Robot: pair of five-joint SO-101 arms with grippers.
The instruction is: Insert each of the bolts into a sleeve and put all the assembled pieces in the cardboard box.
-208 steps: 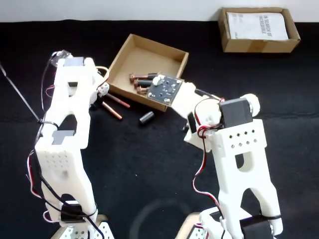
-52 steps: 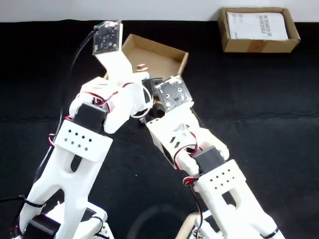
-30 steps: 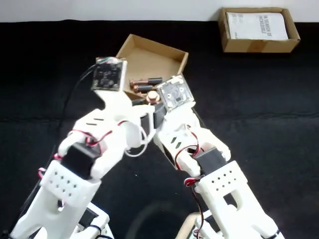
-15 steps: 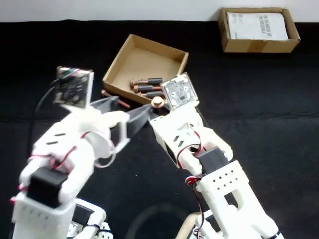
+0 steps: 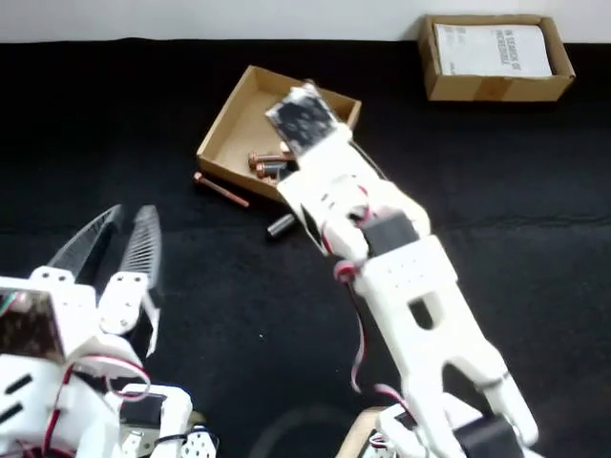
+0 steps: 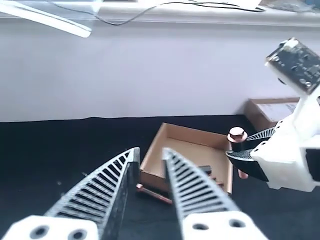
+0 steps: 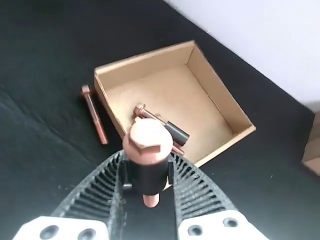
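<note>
Jaws of the right gripper are clamping on a black sleeve with a copper bolt standing upright through it, its hex head sitting on top and its tip poking out below; the right arm is stretching across the black table, and the gripper is hanging over the near wall of the open cardboard box; from the left wrist view, the held piece is showing just above the box's side wall. Inside the box, assembled pieces are lying together close to that near wall. A loose bolt is lying on the table just outside the box, running alongside one wall but not touching it; a loose sleeve is lying on the table near the box, just beside the right arm. The left gripper is sitting well apart from the box and pointing toward it, its jaws standing apart and gripping nothing. A second box is resting at the table's far edge, holding a printed sheet.
</note>
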